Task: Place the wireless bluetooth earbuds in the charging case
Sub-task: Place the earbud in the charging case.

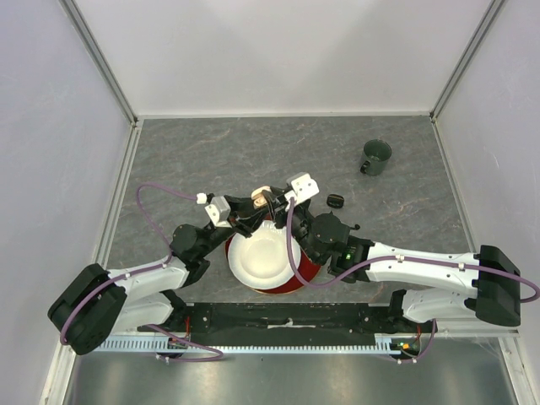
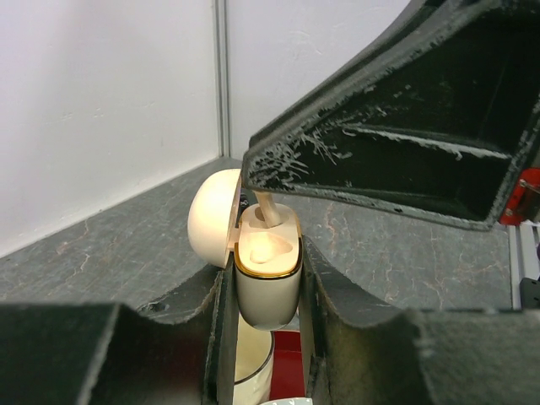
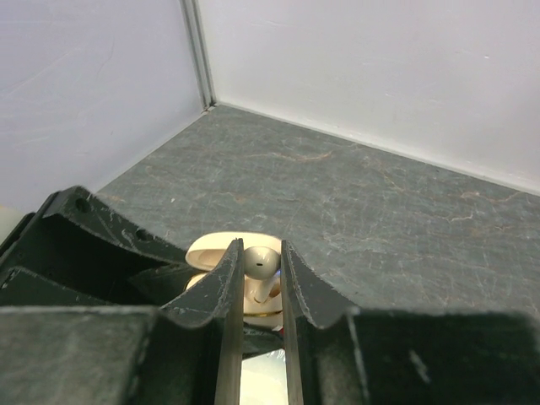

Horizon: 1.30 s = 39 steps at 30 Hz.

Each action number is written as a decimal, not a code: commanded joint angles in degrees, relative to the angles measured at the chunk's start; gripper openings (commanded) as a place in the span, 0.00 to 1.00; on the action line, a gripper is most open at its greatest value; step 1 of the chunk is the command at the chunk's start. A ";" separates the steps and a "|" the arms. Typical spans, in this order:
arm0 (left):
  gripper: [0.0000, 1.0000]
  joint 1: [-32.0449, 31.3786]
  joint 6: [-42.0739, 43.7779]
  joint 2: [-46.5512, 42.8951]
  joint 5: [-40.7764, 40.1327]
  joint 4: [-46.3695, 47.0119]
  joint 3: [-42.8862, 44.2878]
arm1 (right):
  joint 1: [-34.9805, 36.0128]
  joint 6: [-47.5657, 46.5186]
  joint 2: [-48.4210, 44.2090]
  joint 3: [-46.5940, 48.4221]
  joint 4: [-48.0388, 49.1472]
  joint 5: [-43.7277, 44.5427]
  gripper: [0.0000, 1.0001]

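Observation:
My left gripper (image 2: 266, 283) is shut on the white charging case (image 2: 268, 291), which has a gold rim, and holds it upright above the bowl. The case lid (image 2: 211, 218) stands open to the left. One white earbud (image 2: 263, 248) lies in the case. My right gripper (image 3: 261, 283) is shut on a second white earbud (image 3: 264, 258), directly over the case. The earbud's stem (image 2: 270, 211) points down into the case's far slot. In the top view both grippers meet at the case (image 1: 263, 196). No black earbuds show.
A white bowl on a red plate (image 1: 297, 274) sits under both grippers near the table's front. A dark green cup (image 1: 376, 157) stands at the back right. A small black object (image 1: 336, 201) lies right of the grippers. White walls enclose the table.

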 commanded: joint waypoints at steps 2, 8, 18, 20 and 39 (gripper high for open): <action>0.02 -0.14 -0.97 -1.65 -3.39 8.73 1.26 | 0.14 -1.84 0.08 -0.74 -2.54 -3.98 0.00; 0.02 -0.14 -0.97 -2.08 -3.84 8.20 1.34 | 0.14 -3.42 -0.18 -1.36 -1.77 -2.14 0.00; 0.02 -0.14 -0.80 -2.96 -1.90 7.23 1.08 | 0.14 -8.25 0.17 -1.18 2.54 -0.29 0.00; 0.02 -0.14 -0.53 -3.23 -1.99 6.62 1.08 | 0.23 -8.69 0.08 -1.18 3.25 -0.29 0.00; 0.02 -0.14 0.43 -3.84 -3.74 6.44 1.34 | 0.23 -9.13 0.17 -0.30 -1.93 -5.39 0.00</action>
